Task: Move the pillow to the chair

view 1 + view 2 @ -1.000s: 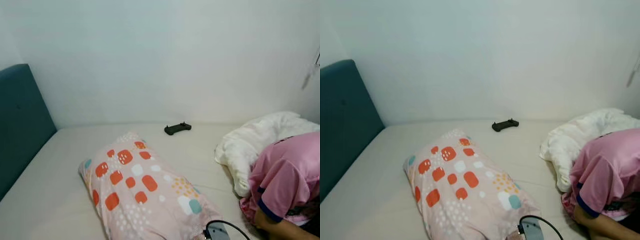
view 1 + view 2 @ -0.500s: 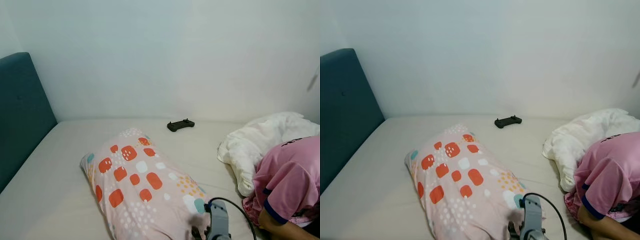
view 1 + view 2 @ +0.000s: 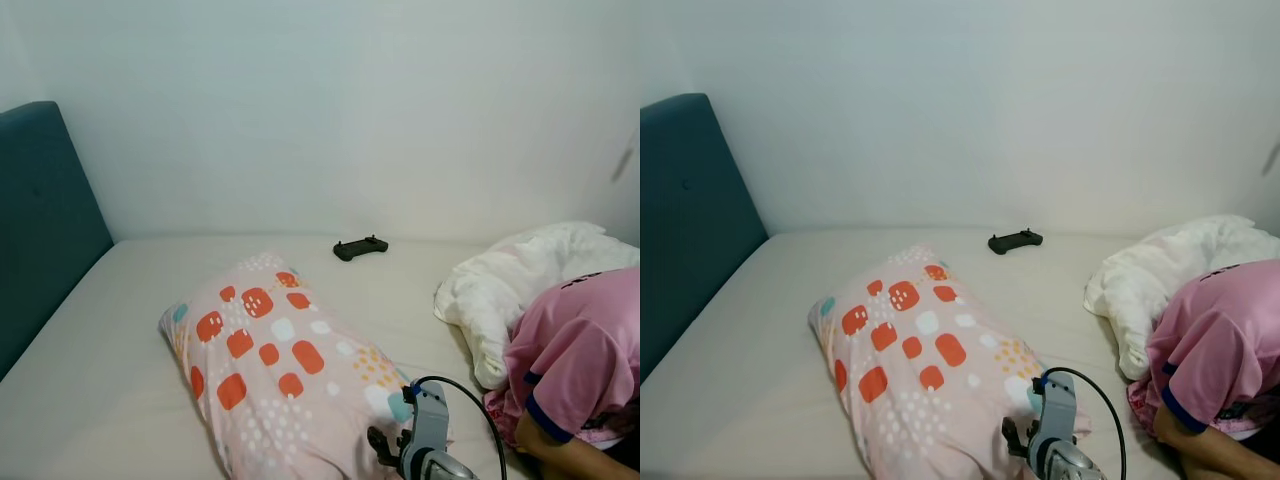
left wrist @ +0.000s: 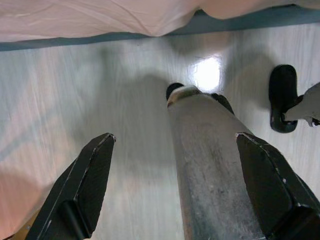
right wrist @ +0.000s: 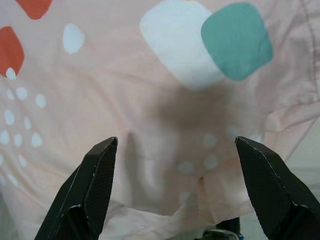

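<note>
- One pillow (image 3: 280,375) lies on the bed (image 3: 110,340), running from near the middle toward the near edge. It is pale pink with orange, white and teal squares and small white dots.
- One bed, covered with a plain light sheet, with a dark teal headboard (image 3: 40,230) on the robot's left and a pale wall (image 3: 330,110) behind.
- One right gripper (image 3: 1025,445) sits at the near end of the pillow, low in the head views. A silver wrist and one looped black cable (image 3: 470,400) rise behind it.
- In the right wrist view, the right gripper (image 5: 175,190) has its two black fingers (image 5: 92,190) spread wide apart, with the pillow (image 5: 165,100) close in front of them. They hold nothing. Whether the tips touch the fabric cannot be told.
- In the left wrist view, the left gripper (image 4: 175,185) hangs low, pointing at a pale wood-look floor (image 4: 60,100). Its two fingers (image 4: 87,185) are also wide apart and hold nothing. One silver robot leg (image 4: 210,170) runs down between them.
- One small black game controller (image 3: 360,248) rests on the bed near the wall, well apart from the pillow.
- One crumpled white blanket (image 3: 520,280) is heaped on the right side of the bed.
- One person in a pink shirt (image 3: 575,360) with dark sleeve trim leans in at the right edge, just beside the blanket.
</note>
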Controlling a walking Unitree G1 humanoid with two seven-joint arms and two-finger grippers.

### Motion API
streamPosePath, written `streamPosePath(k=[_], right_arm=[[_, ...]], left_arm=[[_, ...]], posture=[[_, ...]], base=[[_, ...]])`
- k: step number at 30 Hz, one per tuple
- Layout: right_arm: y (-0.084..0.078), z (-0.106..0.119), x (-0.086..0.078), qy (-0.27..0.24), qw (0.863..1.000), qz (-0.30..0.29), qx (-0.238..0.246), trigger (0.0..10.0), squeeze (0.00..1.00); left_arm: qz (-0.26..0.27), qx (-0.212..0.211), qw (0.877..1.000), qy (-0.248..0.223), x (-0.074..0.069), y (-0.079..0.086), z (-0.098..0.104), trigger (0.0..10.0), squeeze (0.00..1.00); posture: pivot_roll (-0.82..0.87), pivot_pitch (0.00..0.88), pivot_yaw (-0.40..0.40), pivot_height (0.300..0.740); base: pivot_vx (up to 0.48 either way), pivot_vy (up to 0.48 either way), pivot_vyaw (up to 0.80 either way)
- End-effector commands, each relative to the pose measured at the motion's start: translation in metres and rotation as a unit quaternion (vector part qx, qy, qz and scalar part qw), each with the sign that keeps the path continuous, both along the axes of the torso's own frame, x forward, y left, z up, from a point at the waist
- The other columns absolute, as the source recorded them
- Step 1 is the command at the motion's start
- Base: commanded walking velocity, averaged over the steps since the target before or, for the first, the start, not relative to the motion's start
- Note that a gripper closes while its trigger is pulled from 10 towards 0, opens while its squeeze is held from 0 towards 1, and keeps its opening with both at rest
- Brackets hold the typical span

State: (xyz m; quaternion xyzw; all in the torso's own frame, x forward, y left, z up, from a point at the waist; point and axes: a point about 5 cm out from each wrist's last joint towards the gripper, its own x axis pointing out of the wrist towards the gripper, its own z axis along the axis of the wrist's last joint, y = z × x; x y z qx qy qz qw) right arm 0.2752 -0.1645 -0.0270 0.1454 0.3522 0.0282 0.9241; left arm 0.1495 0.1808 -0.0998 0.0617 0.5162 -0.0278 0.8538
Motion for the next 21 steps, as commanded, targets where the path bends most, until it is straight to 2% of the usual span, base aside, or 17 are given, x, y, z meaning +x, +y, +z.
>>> streamPosePath(k=[1, 3, 9, 21], right_arm=[[0.002, -0.002, -0.003, 0.005, 1.000, -0.007, 0.016, 10.0, 0.00], [0.002, -0.002, -0.003, 0.005, 1.000, -0.007, 0.016, 10.0, 0.00], [-0.002, 0.003, 0.003, -0.014, 0.998, -0.027, 0.061, 10.0, 0.00], [-0.007, 0.011, 0.010, -0.036, 0.996, -0.027, 0.070, 10.0, 0.00]], left_arm=[[-0.011, 0.003, 1.000, 0.003, -0.003, -0.002, -0.001, 10.0, 0.00], [-0.011, 0.003, 1.000, 0.003, -0.003, -0.002, -0.001, 10.0, 0.00], [-0.020, 0.010, 1.000, 0.004, -0.005, 0.000, -0.002, 10.0, 0.00], [-0.034, 0.020, 0.999, 0.000, -0.003, 0.004, 0.000, 10.0, 0.00]], posture=[[-0.07, 0.012, -0.009, 0.645], [-0.07, 0.012, -0.009, 0.645], [-0.06, 0.021, 0.004, 0.620], [-0.04, 0.026, 0.014, 0.580]], base=[[0.000, 0.000, 0.00], [0.000, 0.000, 0.00], [0.000, 0.000, 0.00], [0.000, 0.000, 0.00]])
